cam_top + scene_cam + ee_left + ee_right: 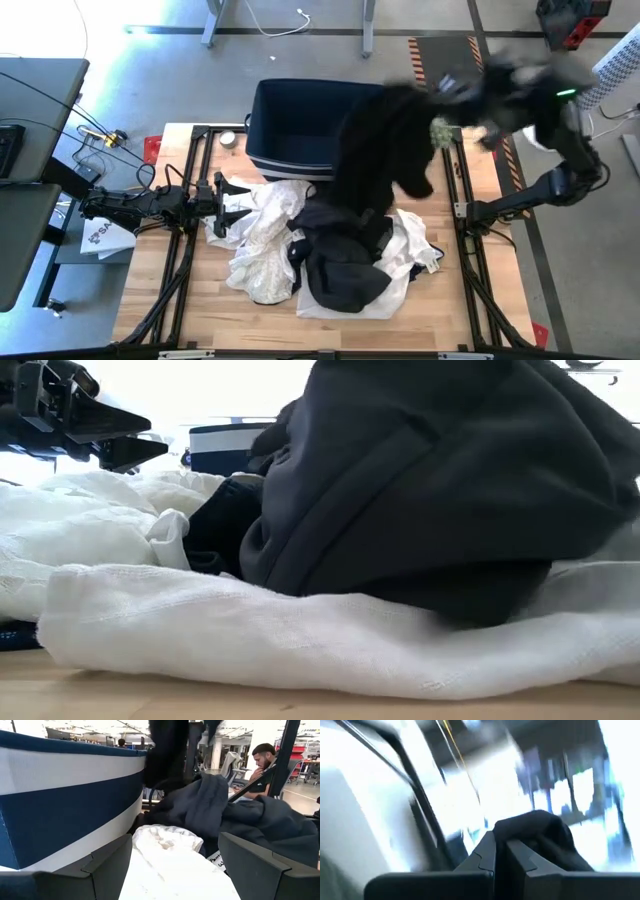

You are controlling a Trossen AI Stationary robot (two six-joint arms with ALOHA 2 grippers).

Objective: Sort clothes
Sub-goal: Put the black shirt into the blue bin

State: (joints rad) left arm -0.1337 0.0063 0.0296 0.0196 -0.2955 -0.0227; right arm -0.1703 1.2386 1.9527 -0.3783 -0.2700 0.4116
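Table's (200,320) front edge bare; right pincer (501,851) lifts black garment (385,150).

Two dark jointed arms with black, angular, flat-faced jaws.

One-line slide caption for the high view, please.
Right gripper lifts a black fabric garment beside the navy striped bin; open left gripper waits at the white clothes pile.

White card (103,237) at table's left edge, under left arm: dark print, looks like "SA…", rest unreadable. White paper (216,860) beside clothes in left wrist view: dark letters, too small to read. No other legible text, number or sign.
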